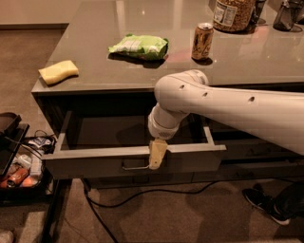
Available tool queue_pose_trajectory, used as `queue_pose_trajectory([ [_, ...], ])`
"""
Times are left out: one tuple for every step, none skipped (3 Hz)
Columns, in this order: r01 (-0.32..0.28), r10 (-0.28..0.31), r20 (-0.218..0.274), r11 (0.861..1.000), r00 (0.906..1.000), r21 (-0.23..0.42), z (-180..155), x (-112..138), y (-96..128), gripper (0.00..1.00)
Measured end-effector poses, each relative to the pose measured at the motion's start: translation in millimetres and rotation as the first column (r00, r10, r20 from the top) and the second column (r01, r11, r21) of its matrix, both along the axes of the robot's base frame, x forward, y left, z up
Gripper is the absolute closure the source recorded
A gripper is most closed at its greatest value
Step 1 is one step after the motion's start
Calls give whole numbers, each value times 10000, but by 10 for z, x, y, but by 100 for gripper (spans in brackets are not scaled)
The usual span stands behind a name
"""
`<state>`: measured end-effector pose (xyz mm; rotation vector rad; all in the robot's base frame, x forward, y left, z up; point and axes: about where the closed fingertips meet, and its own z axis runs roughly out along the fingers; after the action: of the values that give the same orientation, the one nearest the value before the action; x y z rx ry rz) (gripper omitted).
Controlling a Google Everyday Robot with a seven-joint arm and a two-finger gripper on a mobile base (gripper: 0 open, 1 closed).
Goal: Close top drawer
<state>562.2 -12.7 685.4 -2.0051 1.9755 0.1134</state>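
Note:
The top drawer point(85, 163) stands pulled out from under the grey counter, with a flat dark front panel, lighter side walls and a small silver bar handle point(134, 167) at the centre. My gripper point(156, 154) hangs from the white arm point(228, 107) over the drawer's front edge. Its tan tip rests against the front panel just right of the handle. The inside of the drawer looks dark and empty.
On the counter point(266, 61) lie a yellow sponge point(58, 71), a green snack bag point(140, 46), a soda can point(202, 41) and a jar point(232, 14). A black cable point(142, 193) runs on the floor below. A bin of clutter point(19, 161) stands at left; a shoe point(266, 204) at right.

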Motion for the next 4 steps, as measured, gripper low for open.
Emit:
queue_pose_trajectory([
  [-301, 285, 245, 9971, 9993, 694, -9, 5, -13, 0],
  [-721, 571, 763, 9747, 9954, 2116, 11, -61, -42, 0],
  [-1229, 1023, 1094, 9714, 9887, 2031, 22, -99, -146, 0],
  [-1258, 1053, 1090, 9711, 9884, 2027, 19, -98, -130, 0],
])
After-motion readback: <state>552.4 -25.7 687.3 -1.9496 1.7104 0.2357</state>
